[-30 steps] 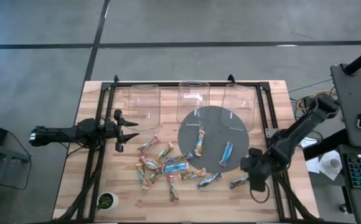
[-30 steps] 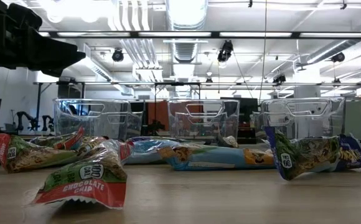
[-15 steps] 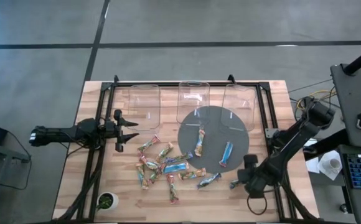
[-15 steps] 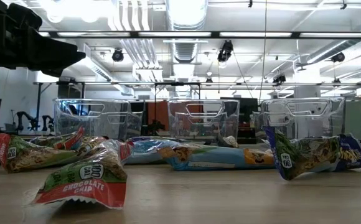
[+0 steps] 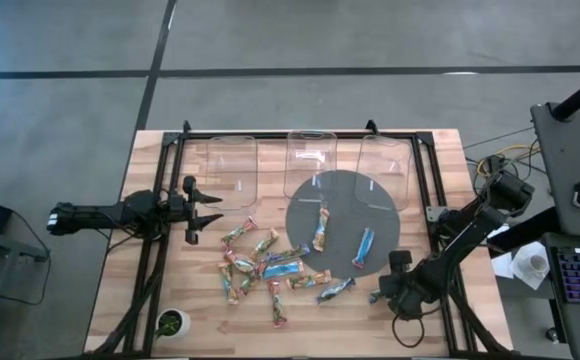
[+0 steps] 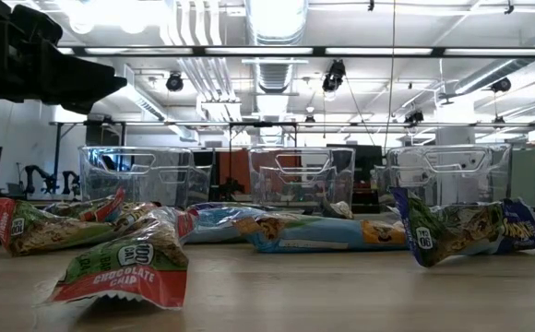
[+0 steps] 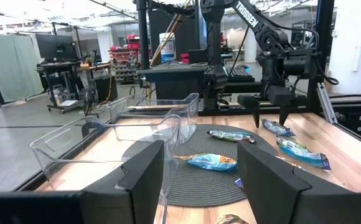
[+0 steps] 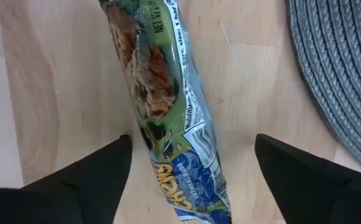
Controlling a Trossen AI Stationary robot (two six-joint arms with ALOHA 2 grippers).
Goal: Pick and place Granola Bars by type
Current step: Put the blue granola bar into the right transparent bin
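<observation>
Pincer of the left arm (image 5: 208, 211) hangs over the left side of the tabletop (image 5: 440, 150), with its fingers spread apart and nothing between them. Just to its right, three clear bins (image 5: 233, 168) stand in a row along the far edge. A round grey mat (image 5: 342, 215) lies in front of the middle and right bins, and two Granola Bars (image 5: 319, 229) rest on it. Most other bars lie in a loose pile (image 5: 262, 268) on the wood, in front of the mat and to its left. A small white pot with a green plant (image 5: 173, 322) stands at the near left corner. Farther right, the right pincer (image 5: 388, 293) is low over a green and blue bar (image 8: 168, 118) lying on the wood just beside the mat. Its two fingers are apart, one on each side of the bar, not touching it.
</observation>
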